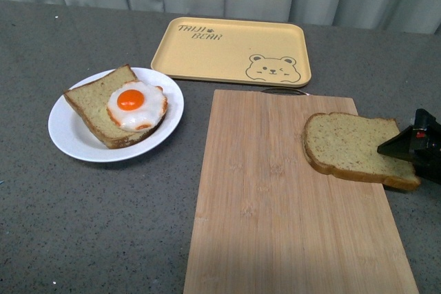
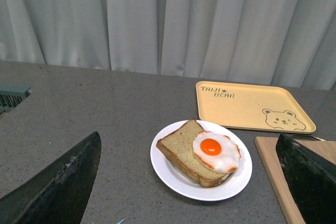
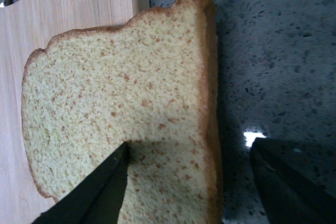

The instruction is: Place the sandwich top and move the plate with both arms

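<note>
**Bread slice sits between the right claw's spread fingers**

The sandwich top [image 1: 355, 146] lies flat on the far right part of the wooden cutting board [image 1: 275, 225]. Its right end hangs past the board's edge over the grey counter [image 1: 103, 232].

The right claw [image 1: 413, 144] comes in from the right edge of the front view, with its dark tip over that overhanging end of the slice. In the right wrist view, the right claw [image 3: 190, 148] is spread wide across the slice's crust edge. One finger [image 3: 100, 192] is over the crumb face of the sandwich top [image 3: 121, 108] and the other finger [image 3: 289, 182] is out over the counter beyond the crust. I cannot tell whether the finger over the slice touches the bread. Nothing is pinched.

The plate [image 1: 76, 135] stands on the counter left of the board, well apart from the right claw. It carries another bread slice [image 1: 93, 101] with a fried egg [image 1: 136, 105] on top. A yellow tray [image 1: 227, 49] with a bear drawing lies beyond the board's far edge.

The left claw [image 2: 189, 136] is also spread wide and holds nothing. In its wrist view, the plate [image 2: 173, 174] shows between its two fingers, some way ahead.
</note>
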